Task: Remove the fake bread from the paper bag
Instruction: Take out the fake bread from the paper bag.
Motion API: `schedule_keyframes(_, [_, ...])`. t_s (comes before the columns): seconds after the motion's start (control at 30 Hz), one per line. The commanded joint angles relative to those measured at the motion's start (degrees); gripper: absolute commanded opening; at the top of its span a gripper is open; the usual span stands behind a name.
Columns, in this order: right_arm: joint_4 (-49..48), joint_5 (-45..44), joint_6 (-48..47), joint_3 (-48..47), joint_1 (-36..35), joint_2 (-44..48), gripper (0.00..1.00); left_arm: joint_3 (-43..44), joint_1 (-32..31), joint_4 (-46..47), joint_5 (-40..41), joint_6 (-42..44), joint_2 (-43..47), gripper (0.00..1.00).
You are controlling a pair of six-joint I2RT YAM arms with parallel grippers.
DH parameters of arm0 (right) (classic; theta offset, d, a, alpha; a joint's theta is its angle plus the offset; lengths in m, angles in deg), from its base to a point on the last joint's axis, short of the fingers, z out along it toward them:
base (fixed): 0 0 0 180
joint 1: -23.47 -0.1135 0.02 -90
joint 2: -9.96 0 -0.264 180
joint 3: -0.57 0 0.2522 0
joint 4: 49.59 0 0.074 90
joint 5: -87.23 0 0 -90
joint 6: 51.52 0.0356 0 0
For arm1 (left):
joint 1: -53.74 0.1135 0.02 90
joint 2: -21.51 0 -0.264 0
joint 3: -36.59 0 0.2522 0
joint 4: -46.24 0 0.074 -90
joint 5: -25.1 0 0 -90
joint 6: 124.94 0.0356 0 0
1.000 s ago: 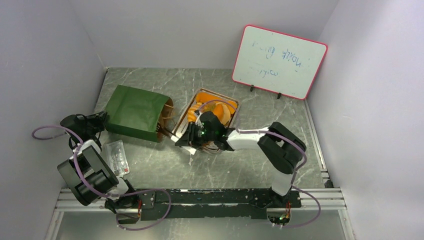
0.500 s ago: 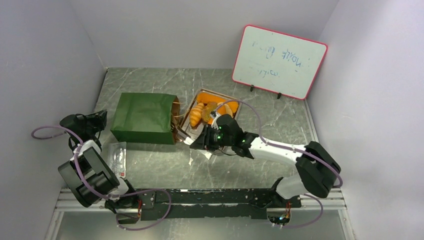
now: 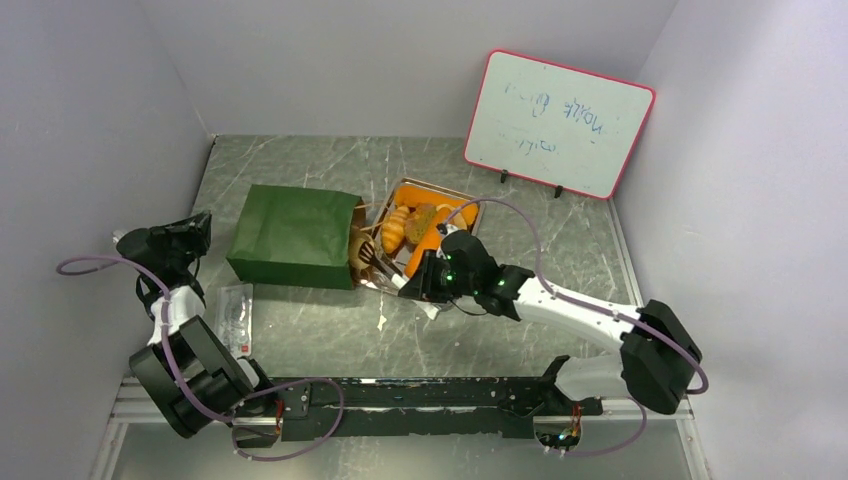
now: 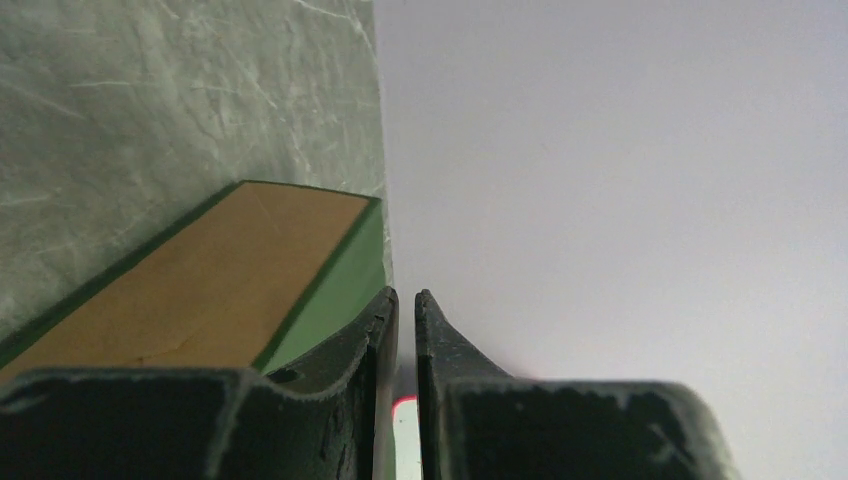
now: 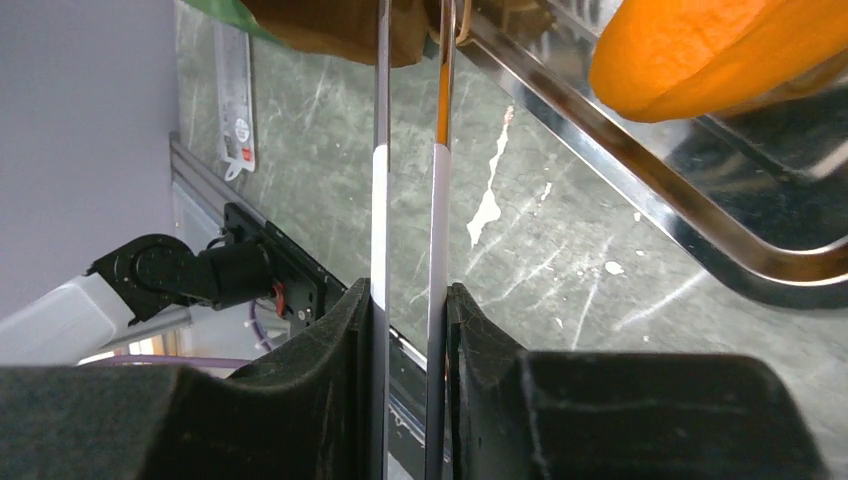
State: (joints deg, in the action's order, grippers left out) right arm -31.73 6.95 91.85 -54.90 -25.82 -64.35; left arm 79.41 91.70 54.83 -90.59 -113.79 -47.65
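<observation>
Grey-green marbled table, white walls, whiteboard at right rear. Left gripper pressed together, empty, by the base of the paper bag, which lies on its side with its mouth to the right. Adjacent steel tray holds fake bread. Right gripper pinches metal tongs at the bag mouth

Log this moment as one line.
left gripper: shut, empty | right gripper: shut on tongs | tongs: tips at paper bag mouth | bread: in tray
</observation>
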Motion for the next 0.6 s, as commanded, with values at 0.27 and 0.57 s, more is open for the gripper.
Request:
schedule_keyframes(0.27, [17.3, -9.9, -2.1, -6.0, 0.3, 10.5, 0.00, -2.0, -1.6, -3.8, 1.0, 3.7, 7.4, 0.07])
schedule_keyframes(0.57, [25.4, -12.8, -1.4, -7.1, 0.1, 14.6, 0.00, -1.0, -3.8, -7.8, 2.6, 8.6, 11.0, 0.09])
